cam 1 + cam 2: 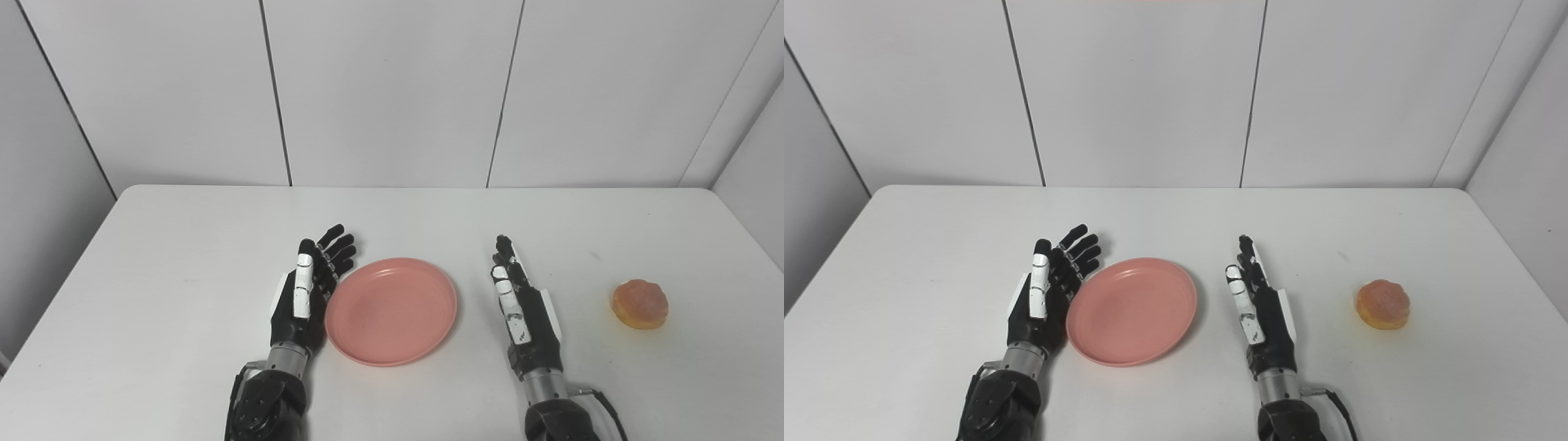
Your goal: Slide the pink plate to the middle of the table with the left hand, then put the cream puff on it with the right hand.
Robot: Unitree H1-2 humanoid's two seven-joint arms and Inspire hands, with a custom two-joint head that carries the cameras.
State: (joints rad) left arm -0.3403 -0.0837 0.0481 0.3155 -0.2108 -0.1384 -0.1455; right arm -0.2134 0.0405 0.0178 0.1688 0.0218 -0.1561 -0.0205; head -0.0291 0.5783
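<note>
A pink plate [392,310] lies tilted on the white table [184,245], near the middle and toward the front. My left hand [309,289] stands on edge against the plate's left rim, open with its fingers spread and pointing away. My right hand [520,303] stands on edge a little to the right of the plate, open and holding nothing. The cream puff [640,304], round and golden-orange, rests on the table further right, well apart from the right hand.
White wall panels [392,92] rise behind the table's far edge. The table's right edge runs close to the side wall [759,171].
</note>
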